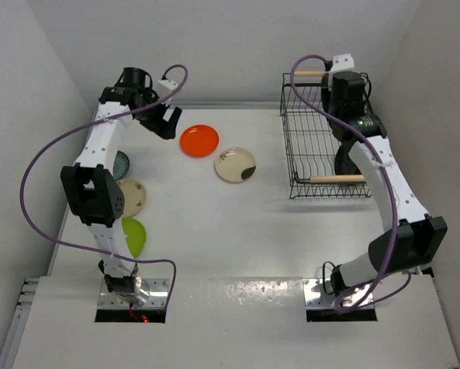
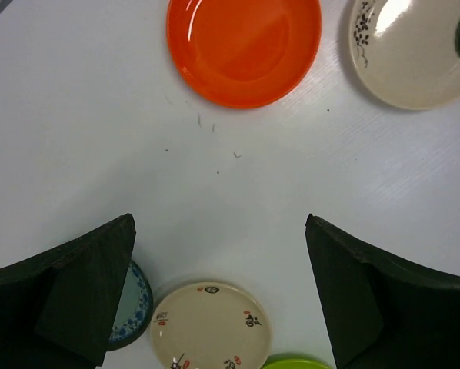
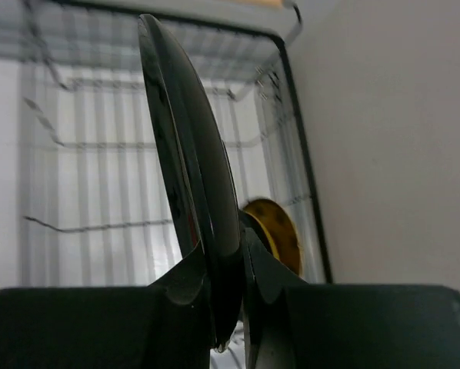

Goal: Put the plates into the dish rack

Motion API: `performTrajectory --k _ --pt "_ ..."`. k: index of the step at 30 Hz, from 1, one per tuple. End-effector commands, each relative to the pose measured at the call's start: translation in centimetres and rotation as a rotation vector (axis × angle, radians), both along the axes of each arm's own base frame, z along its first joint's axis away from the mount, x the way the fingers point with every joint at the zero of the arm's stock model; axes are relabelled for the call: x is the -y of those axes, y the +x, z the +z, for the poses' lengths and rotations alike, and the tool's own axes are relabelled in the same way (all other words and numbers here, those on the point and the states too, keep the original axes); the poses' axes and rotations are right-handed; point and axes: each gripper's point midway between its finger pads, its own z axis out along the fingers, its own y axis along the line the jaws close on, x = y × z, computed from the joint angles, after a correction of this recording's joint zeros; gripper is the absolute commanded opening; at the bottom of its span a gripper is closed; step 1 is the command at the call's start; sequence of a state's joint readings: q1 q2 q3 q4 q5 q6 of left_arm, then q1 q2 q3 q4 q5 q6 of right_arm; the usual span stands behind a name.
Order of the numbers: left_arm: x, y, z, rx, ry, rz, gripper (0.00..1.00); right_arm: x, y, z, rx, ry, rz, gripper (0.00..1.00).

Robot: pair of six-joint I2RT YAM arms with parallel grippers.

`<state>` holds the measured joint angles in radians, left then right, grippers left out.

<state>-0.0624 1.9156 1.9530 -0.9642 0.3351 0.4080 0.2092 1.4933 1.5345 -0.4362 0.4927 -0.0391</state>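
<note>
Nearest me, a lime green plate lies flat on the white table. Next come the matte beige plate and the teal patterned plate, which is half under my left arm. Further out are the cream plate with dark patch and the glossy orange plate. My left gripper hovers, fingers wide apart, empty. Over the black wire dish rack, my right gripper is clamped on a glossy black plate, edge-up. A brown-gold plate sits in the rack beyond.

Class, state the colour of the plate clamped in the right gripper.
Glossy black. The plate shows best, edge-on, in the right wrist view.
</note>
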Motion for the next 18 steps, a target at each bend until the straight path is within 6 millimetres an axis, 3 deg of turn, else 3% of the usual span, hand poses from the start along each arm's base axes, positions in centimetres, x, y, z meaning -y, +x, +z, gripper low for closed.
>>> performTrajectory --k 1,2,6,9,18 --pt "-0.8 0.7 0.3 0.026 0.031 0.088 0.97 4.2 -0.8 -5.4 -0.203 -0.154 -0.077 0.00" --pt "-1.0 0.8 0.3 0.026 0.039 0.095 0.97 4.5 -0.5 -7.2 -0.243 -0.156 -0.082 0.00" --pt "-1.2 0.6 -0.2 0.016 0.048 0.100 0.97 7.0 -0.3 -10.8 -0.305 -0.155 -0.152 0.00" --pt "-1.2 0.5 -0.5 0.007 0.049 0.100 0.97 7.0 -0.3 -13.6 -0.360 -0.133 -0.141 0.00" --pt "-1.8 0.3 -1.2 -0.008 0.063 0.107 0.97 7.9 -2.9 -19.2 -0.497 -0.108 -0.184 0.00"
